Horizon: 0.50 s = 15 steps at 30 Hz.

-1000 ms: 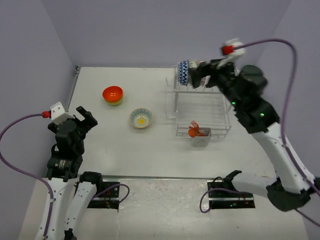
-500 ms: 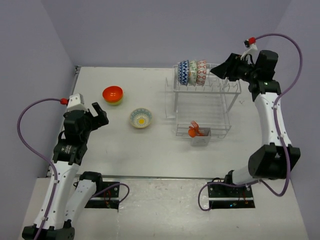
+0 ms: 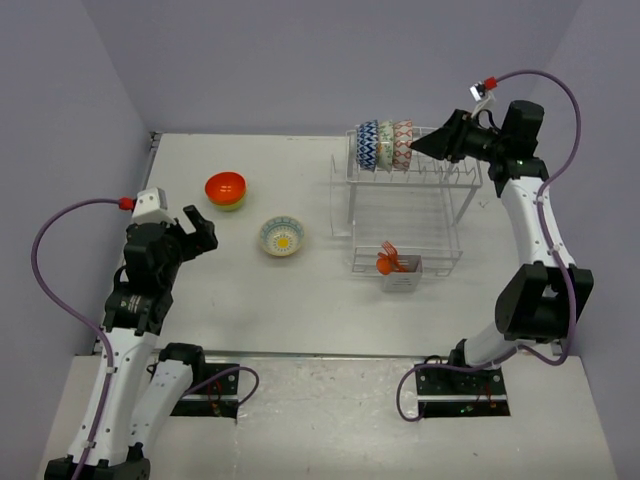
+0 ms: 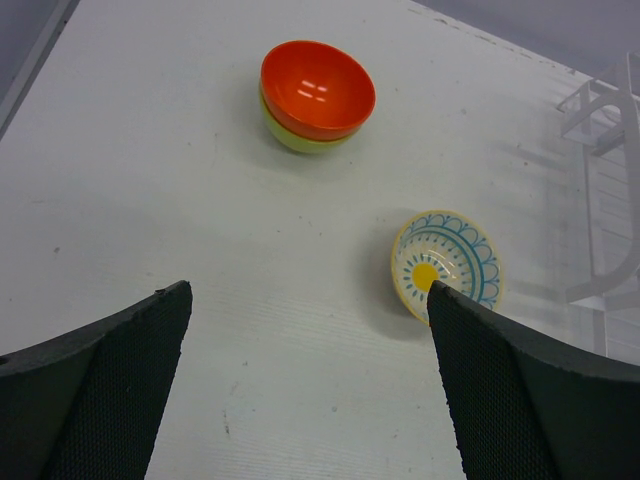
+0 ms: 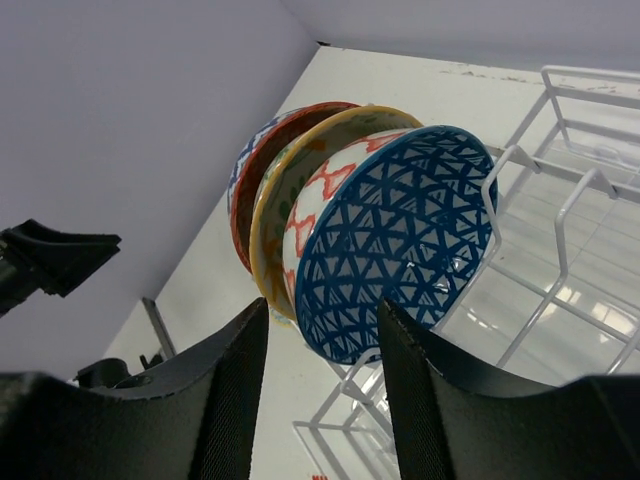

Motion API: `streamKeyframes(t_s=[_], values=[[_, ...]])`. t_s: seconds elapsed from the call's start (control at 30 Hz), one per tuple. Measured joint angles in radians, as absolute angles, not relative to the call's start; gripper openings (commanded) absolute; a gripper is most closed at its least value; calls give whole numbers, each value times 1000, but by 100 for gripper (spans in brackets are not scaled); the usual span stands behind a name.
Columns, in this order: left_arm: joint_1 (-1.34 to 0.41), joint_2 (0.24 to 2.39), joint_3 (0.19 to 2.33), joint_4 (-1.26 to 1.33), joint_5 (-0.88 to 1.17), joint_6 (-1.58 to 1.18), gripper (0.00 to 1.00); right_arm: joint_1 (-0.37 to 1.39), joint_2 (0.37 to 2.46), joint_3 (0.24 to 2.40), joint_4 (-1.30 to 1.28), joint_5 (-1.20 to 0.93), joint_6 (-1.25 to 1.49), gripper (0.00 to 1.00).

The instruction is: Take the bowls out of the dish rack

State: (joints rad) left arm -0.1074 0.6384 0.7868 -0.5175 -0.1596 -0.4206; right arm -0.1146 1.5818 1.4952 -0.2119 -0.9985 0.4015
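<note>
White wire slots atop the dish rack (image 3: 430, 183) are occupied by three bowls (image 3: 385, 146). The nearest bowl (image 5: 395, 240) is faced by the right gripper (image 3: 414, 149), jaws spread. Its rim must next be pinched and lifted out.

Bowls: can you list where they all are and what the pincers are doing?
In the rack: blue zigzag bowl, green patterned bowl, red patterned bowl, standing on edge in dish rack top row
On the table: orange bowl nested in lime-green bowl; pale yellow bowl alone
Right pincer: open, beside red patterned bowl
Left pincer: open, empty
</note>
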Motion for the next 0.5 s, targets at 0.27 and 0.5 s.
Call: streamKeyframes(t_s=[0.27, 0.5], values=[[-107, 639, 787, -517, -147, -408, 100, -114, 1621, 1481, -83, -1100, 483, 45], [-107, 643, 787, -517, -138, -407, 100, -107, 1696, 1486, -32, -1178, 525, 41]])
